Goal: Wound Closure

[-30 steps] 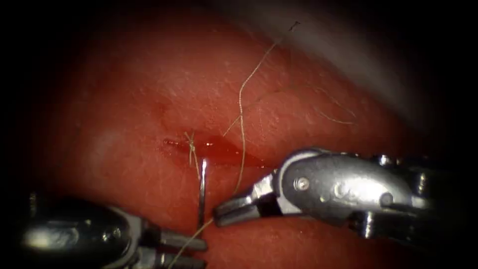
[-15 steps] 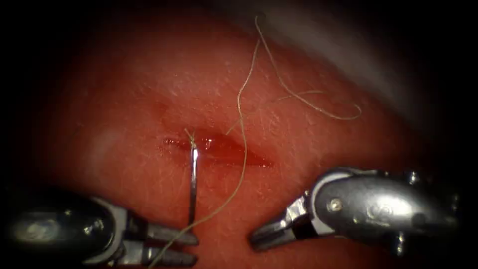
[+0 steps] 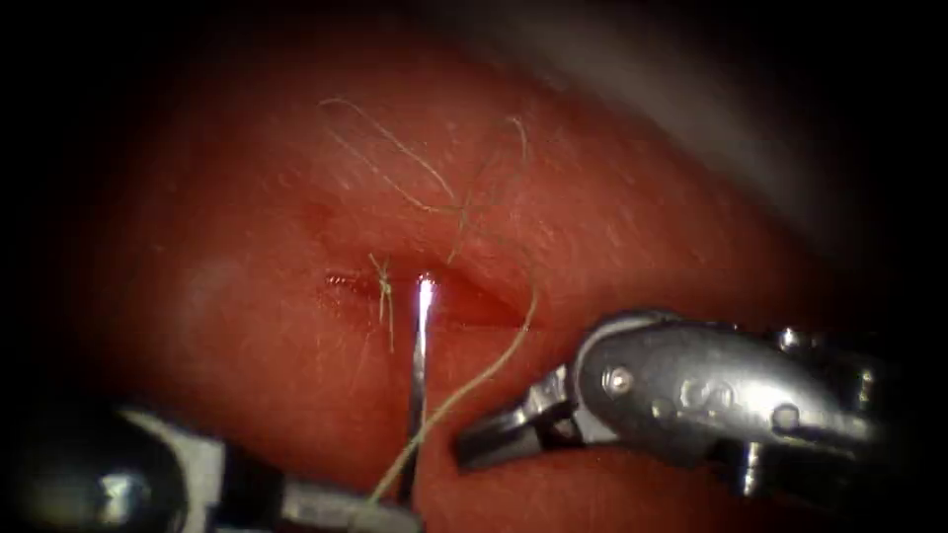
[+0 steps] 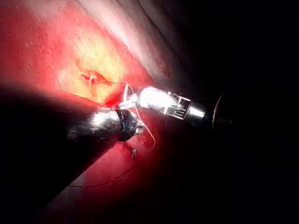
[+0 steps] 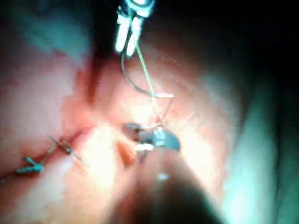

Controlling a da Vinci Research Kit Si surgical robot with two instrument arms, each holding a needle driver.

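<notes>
Left tool (image 3: 400,513): jaws closed on the needle (image 3: 419,375) near its thread (image 3: 464,390) end; needle tip at the cut (image 3: 434,301). Right tool (image 3: 474,446): jaws nearly closed, holding nothing, below the cut.

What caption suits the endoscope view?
Left gripper holds the needle over the cut; right gripper empty.

Red tissue (image 3: 247,296), darker glossy red fluid (image 3: 464,306) in the cut, pale tan thread (image 3: 484,370), silver needle (image 3: 419,375)
</notes>
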